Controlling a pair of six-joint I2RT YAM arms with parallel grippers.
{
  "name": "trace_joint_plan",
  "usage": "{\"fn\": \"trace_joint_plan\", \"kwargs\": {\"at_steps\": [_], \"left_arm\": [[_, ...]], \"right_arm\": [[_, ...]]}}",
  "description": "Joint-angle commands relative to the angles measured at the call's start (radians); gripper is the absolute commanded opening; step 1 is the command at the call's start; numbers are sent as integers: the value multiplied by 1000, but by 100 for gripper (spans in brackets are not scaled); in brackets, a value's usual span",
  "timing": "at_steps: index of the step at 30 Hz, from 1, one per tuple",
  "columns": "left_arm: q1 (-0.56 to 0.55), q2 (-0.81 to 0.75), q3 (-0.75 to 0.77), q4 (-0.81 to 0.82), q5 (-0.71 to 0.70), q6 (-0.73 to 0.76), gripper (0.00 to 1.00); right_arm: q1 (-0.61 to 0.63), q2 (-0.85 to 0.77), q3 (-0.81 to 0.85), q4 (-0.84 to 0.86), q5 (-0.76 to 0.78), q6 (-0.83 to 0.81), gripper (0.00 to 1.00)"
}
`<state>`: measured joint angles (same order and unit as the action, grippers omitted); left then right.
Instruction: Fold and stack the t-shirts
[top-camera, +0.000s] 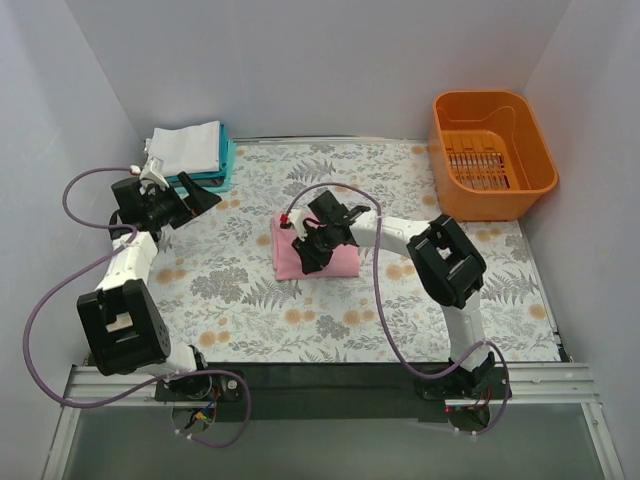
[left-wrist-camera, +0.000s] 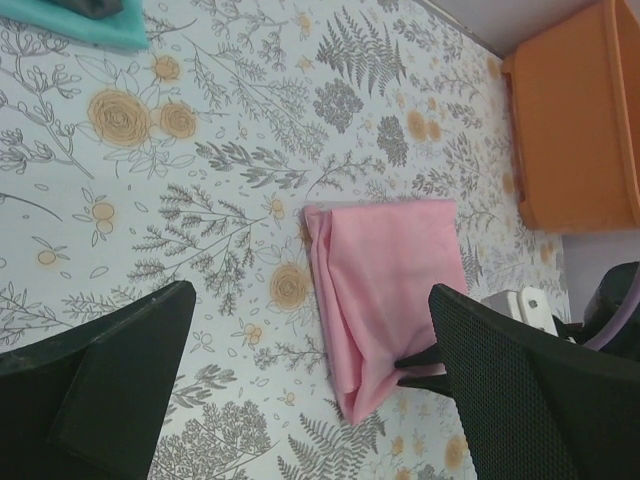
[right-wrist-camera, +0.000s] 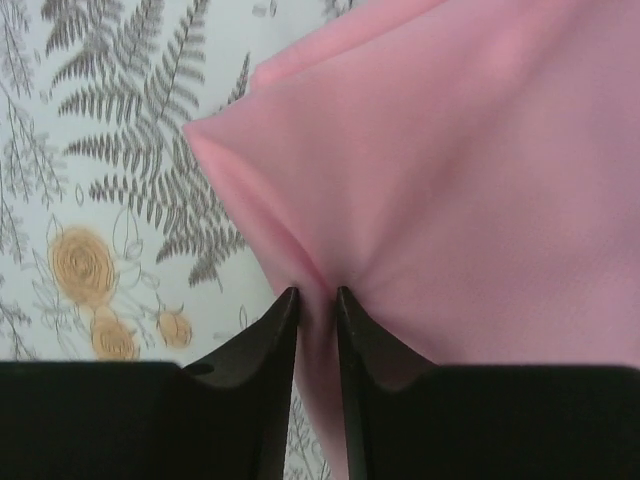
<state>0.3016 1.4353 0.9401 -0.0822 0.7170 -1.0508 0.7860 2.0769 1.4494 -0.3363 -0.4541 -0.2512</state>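
The pink t-shirt lies folded into a small packet near the middle of the worktop. It is well apart from the white t-shirt, which sits on the teal t-shirt at the far left corner, & from the orange basket at the far right. The right claw is down on the pink packet, jaws almost together, w/ a small ridge of the cloth pinched between the tips near 1 corner. The left claw hovers near the white & teal pile, jaws wide apart, holding nothing. The cloth looks thin, light & very soft, so I judge it will sag, & the fold may open if it is lifted by 1 point only; the layers can also slip on each other. Better to grip through all layers at the folded edge, in 2 places, 1 per claw, & carry it low to the pile.
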Motion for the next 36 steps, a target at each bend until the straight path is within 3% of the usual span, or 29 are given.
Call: {"fn": "trace_joint_plan", "kwargs": {"at_steps": [1,5,8,15,22,30,36], "left_arm": [[-1,-76,-29,-4,-7,57,98],[-2,-107,-69,-7,-13,81,98],[-2,-122,-102,-7,-63,72,98],[-2,-128,-173,-10,-87,-96,98],[-2,-165,-181,-56,-183,-141,98],[-2,-177,-201,-94,-229,-140,98],[-2,-174,-215,-93,-212,-115,98]], "right_arm": [[2,-70,-112,-144,28,-137,25],[4,-207,-173,-194,-8,-146,30],[6,-277,-117,-179,34,-45,36],[67,-106,228,-181,257,170,50],[143,120,475,-198,413,245,46],[188,236,532,-198,551,280,43],[203,238,534,-202,572,282,41]]}}
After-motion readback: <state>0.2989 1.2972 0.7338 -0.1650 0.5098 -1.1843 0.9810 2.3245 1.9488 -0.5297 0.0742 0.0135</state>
